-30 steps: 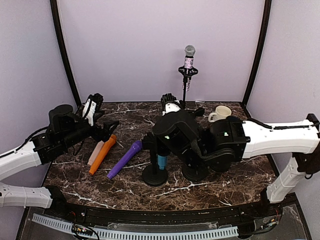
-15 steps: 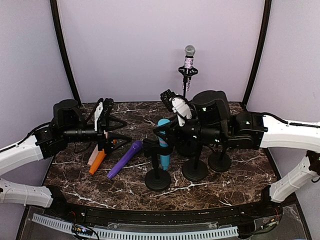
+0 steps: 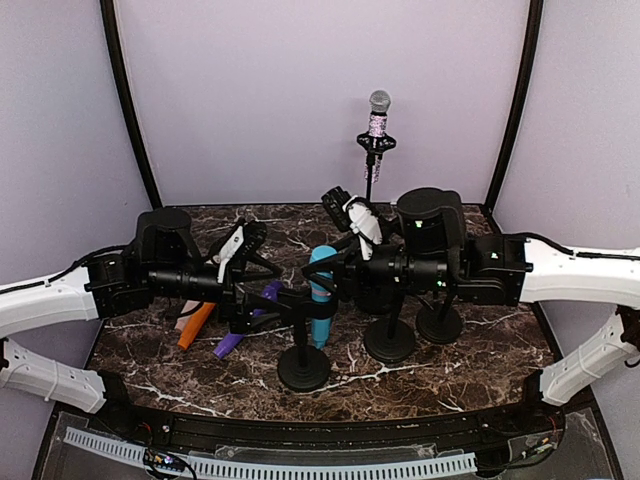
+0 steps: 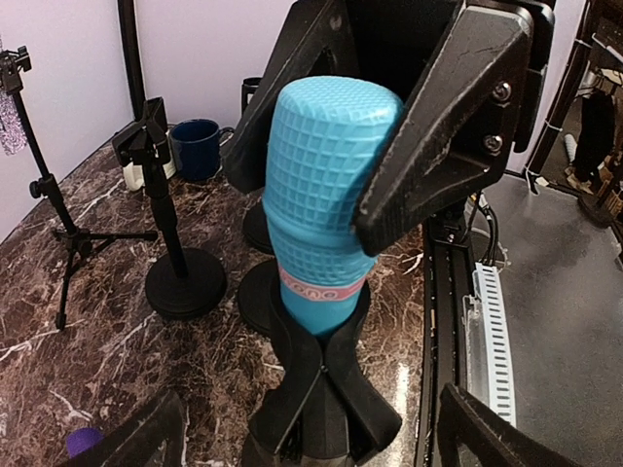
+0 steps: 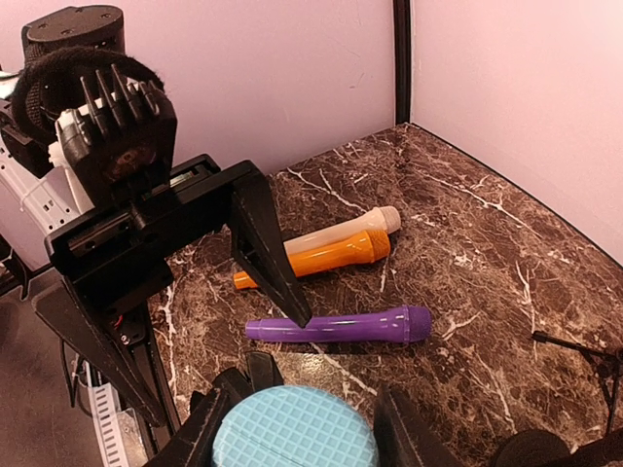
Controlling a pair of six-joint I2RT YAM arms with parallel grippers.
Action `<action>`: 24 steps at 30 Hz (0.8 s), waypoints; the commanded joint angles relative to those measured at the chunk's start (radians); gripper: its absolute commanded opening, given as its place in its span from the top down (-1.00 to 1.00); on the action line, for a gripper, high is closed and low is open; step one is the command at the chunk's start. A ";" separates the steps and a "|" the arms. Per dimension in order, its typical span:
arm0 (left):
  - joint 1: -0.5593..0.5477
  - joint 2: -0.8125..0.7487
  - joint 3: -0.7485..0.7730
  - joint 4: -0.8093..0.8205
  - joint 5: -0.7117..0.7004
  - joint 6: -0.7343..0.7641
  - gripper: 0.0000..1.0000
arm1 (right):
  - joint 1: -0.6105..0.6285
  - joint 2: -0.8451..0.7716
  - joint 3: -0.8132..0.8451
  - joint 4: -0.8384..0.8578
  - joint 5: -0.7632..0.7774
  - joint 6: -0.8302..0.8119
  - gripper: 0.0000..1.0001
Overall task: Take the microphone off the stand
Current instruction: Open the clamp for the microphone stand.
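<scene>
A light blue microphone (image 3: 321, 290) stands head up in the black clip of a desk stand (image 3: 303, 368). My right gripper (image 3: 333, 272) is shut on its gridded head; one finger (image 4: 440, 146) presses each side of the head (image 4: 326, 195). In the right wrist view the head (image 5: 295, 433) fills the gap between my fingers (image 5: 200, 428). My left gripper (image 4: 311, 448) is open, its fingers wide to either side of the stand's clip (image 4: 321, 389), not touching it.
A purple microphone (image 5: 336, 326), an orange one (image 5: 321, 258) and a cream one (image 5: 336, 233) lie on the marble table left of the stand. Three empty desk stands (image 3: 390, 340) are on the right. A tripod stand with a silver microphone (image 3: 378, 125) is at the back. A blue mug (image 4: 200, 146) is behind.
My left gripper has moved right, up to the stand's clip. The blue microphone and its stand have shifted slightly left and nearer. My right gripper has settled round the microphone's head.
</scene>
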 commanded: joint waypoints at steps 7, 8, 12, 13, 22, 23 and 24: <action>-0.036 0.032 -0.006 -0.008 -0.056 0.051 -0.97 | -0.006 -0.023 -0.006 0.128 -0.029 0.028 0.73; -0.038 0.034 -0.008 -0.009 -0.066 0.057 -0.97 | -0.007 -0.022 -0.006 0.127 -0.028 0.028 0.73; -0.047 0.044 -0.008 -0.028 -0.089 0.080 -0.96 | -0.009 -0.017 -0.003 0.129 -0.032 0.028 0.73; -0.048 0.046 -0.008 -0.033 -0.094 0.083 -0.96 | -0.009 -0.015 -0.001 0.128 -0.032 0.028 0.73; -0.057 0.050 -0.008 -0.037 -0.096 0.096 -0.70 | -0.012 -0.007 0.001 0.135 -0.039 0.029 0.74; -0.058 0.051 -0.007 -0.042 -0.094 0.100 -0.63 | -0.012 -0.007 0.001 0.135 -0.039 0.030 0.74; -0.060 0.052 -0.004 -0.045 -0.094 0.103 -0.46 | -0.012 -0.008 0.001 0.135 -0.037 0.030 0.75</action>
